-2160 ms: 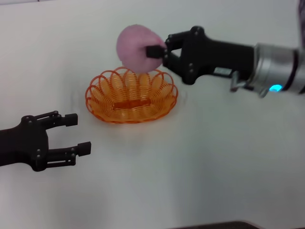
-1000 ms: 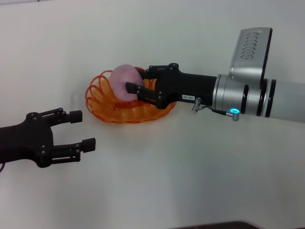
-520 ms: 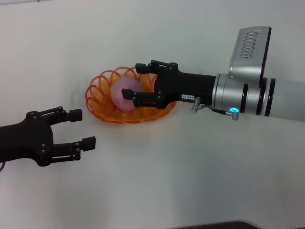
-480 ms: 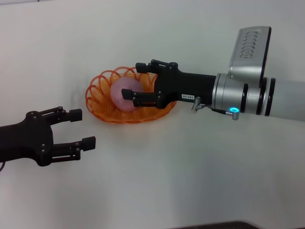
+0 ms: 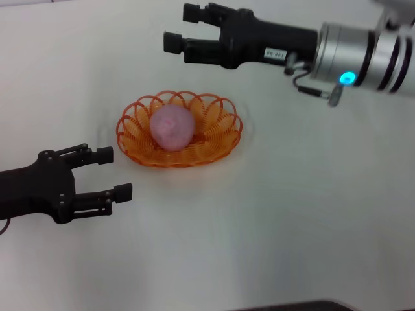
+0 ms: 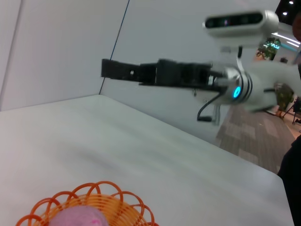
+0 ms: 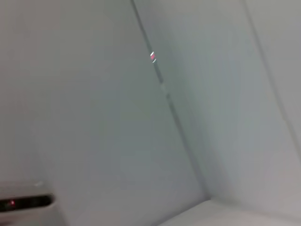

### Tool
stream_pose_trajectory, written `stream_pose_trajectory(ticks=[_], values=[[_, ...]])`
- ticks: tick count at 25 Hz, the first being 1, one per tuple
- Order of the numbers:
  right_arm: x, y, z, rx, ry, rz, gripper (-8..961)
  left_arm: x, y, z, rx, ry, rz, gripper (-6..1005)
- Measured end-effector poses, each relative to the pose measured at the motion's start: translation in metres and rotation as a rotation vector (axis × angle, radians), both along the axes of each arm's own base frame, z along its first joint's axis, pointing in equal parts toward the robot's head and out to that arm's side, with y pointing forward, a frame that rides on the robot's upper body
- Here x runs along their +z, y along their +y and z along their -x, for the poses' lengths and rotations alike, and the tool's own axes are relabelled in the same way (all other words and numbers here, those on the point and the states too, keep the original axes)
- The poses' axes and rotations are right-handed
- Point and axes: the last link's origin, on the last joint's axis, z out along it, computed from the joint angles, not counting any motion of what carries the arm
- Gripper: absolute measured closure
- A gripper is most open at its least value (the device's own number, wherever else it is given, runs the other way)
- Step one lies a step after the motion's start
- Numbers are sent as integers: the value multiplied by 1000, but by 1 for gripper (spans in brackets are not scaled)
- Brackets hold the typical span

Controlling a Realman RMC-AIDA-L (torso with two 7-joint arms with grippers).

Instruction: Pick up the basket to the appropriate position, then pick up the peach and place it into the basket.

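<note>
The orange wire basket (image 5: 217, 139) sits on the white table, left of centre. The pink-purple peach (image 5: 172, 127) lies inside it. Both also show in the left wrist view, the basket (image 6: 47, 211) and the peach (image 6: 77, 220) at the bottom edge. My right gripper (image 5: 183, 27) is open and empty, raised above and behind the basket, well clear of it; it also shows in the left wrist view (image 6: 110, 68). My left gripper (image 5: 113, 173) is open and empty, just left of the basket near the table's front left.
The white table (image 5: 292, 214) runs on to the right and front of the basket. A grey wall stands behind it (image 6: 164, 37). The right wrist view shows mostly blank wall.
My right gripper let go of the peach in the basket, opened, and rose up and back away from it. The peach stays in the basket. The left arm has barely moved.
</note>
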Motion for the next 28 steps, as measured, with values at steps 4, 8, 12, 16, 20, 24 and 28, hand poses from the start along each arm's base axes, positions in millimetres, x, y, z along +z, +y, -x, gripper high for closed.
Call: stream_pose_trajectory(ticks=[4, 8, 12, 16, 20, 24, 28], values=[[28, 5, 11, 27, -136, 137, 8, 0, 0, 0, -1, 0, 0, 151], [52, -2, 9, 50, -348, 208, 9, 0, 1, -1, -3, 0, 0, 152], [69, -24, -3, 112, -434, 231, 10, 1, 2, -1, -2, 0, -5, 152], [81, -49, -26, 140, -425, 175, 10, 2, 4, -1, 0, -6, -20, 152], [86, -70, -53, 150, -374, 91, 11, 2, 4, -1, 1, -5, -24, 152], [78, -89, -79, 133, -255, -4, 11, -1, 6, 0, 13, -7, -28, 151], [50, -103, -99, 101, -185, -78, 11, -7, 7, 3, 23, -13, -43, 151]])
